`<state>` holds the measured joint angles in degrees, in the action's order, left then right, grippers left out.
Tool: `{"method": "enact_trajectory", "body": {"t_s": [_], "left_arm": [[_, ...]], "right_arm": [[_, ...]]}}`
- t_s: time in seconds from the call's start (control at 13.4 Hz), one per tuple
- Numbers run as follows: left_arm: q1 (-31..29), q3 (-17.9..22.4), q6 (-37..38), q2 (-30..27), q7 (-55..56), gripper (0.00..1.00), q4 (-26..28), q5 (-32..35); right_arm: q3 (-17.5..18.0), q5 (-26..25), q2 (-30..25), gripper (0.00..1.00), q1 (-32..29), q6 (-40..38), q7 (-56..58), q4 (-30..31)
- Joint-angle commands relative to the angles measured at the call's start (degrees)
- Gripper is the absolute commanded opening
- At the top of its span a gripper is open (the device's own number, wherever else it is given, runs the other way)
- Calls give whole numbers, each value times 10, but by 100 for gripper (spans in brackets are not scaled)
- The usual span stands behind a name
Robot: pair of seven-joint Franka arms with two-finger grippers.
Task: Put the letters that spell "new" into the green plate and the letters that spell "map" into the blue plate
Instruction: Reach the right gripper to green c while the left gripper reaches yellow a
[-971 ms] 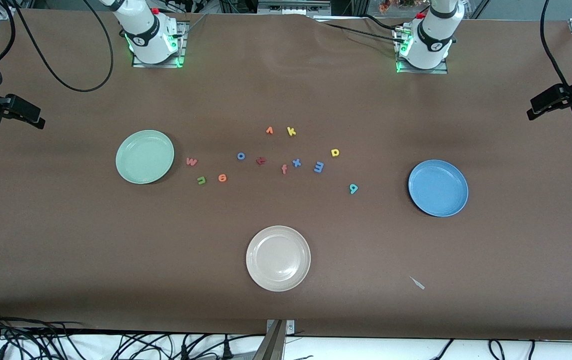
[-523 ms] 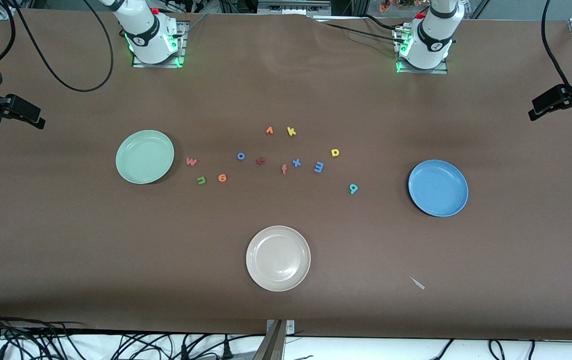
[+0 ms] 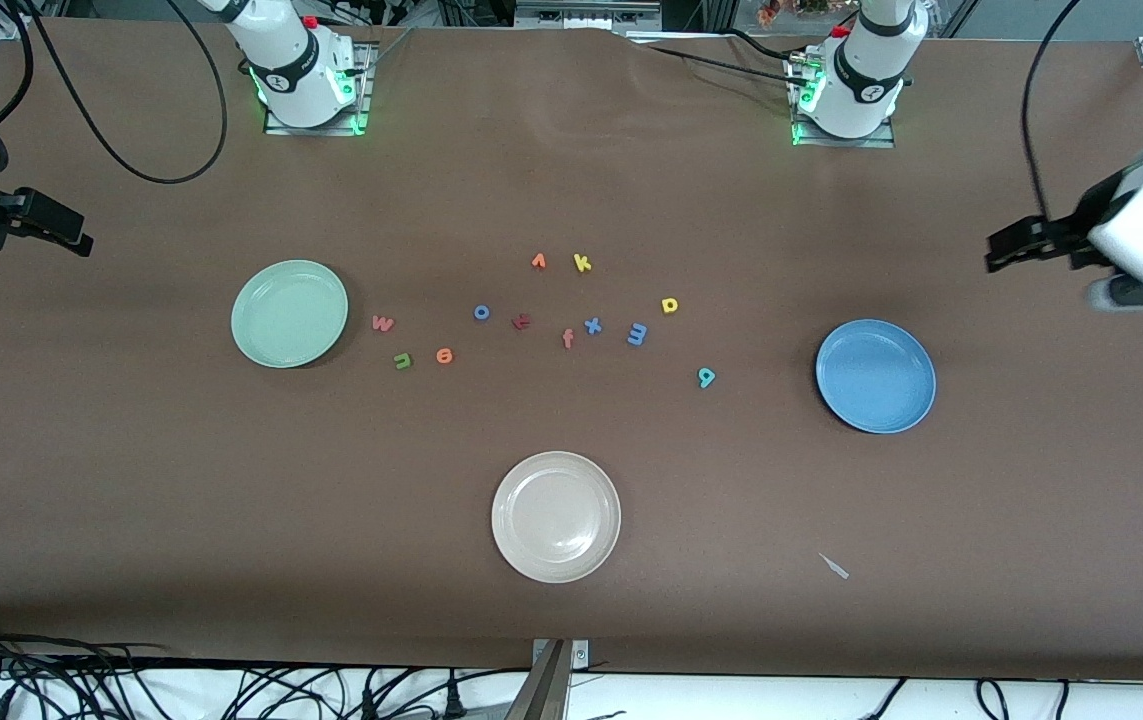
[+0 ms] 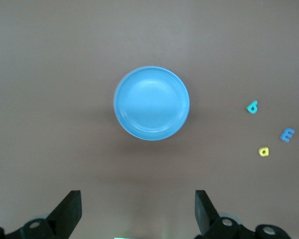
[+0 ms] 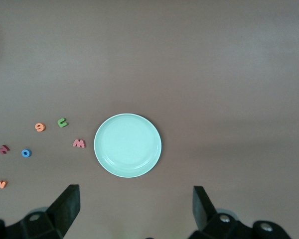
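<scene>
glossy blue plate [image 3: 875,376] (plastic-looking), matt brown table [image 3: 231,500]

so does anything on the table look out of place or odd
Only one stray thing: a small pale scrap lies on the brown table, nearer the front camera than the blue plate and belonging to neither the letters nor the plates. The twelve foam letters lie flat and apart, and all three plates are upright and empty.

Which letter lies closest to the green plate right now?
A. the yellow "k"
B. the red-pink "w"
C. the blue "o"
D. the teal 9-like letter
B: the red-pink "w" lies on the table right beside the green plate, toward the left arm's end of the table from it, closer than any other letter; all three plates hold no letters.
</scene>
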<state>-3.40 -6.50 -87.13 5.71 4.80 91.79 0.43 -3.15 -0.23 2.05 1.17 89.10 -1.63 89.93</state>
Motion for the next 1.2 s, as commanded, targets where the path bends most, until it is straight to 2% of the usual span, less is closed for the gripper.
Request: {"method": "enact_trajectory", "body": {"t_s": [0.0,0.22,0.3,0.45,0.6,0.75,0.82,0.97,1.12], "left_arm": [[20,-18,7,32,-7,100,-10,12],[31,-51,-9,75,25,100,-7,-25],[33,-58,-35,80,41,100,2,-50],[42,-87,-93,81,64,100,41,-57],[44,-130,-161,80,100,100,100,-53],[44,-174,-252,78,173,100,167,-48],[44,-198,-296,78,211,100,199,-39],[44,-235,-375,80,289,100,252,-17],[54,-254,-469,81,335,100,310,-16]], "right_arm": [[4,7,-1,100,1,-5,15,2],[21,7,0,100,2,-5,14,2],[29,6,5,100,6,-3,10,2],[45,7,33,100,28,-2,8,2],[48,4,66,100,64,12,6,0],[49,6,123,100,96,36,4,2],[49,6,154,100,110,63,1,3],[48,4,207,100,137,138,-89,9],[48,1,244,100,154,215,-119,28]]}}
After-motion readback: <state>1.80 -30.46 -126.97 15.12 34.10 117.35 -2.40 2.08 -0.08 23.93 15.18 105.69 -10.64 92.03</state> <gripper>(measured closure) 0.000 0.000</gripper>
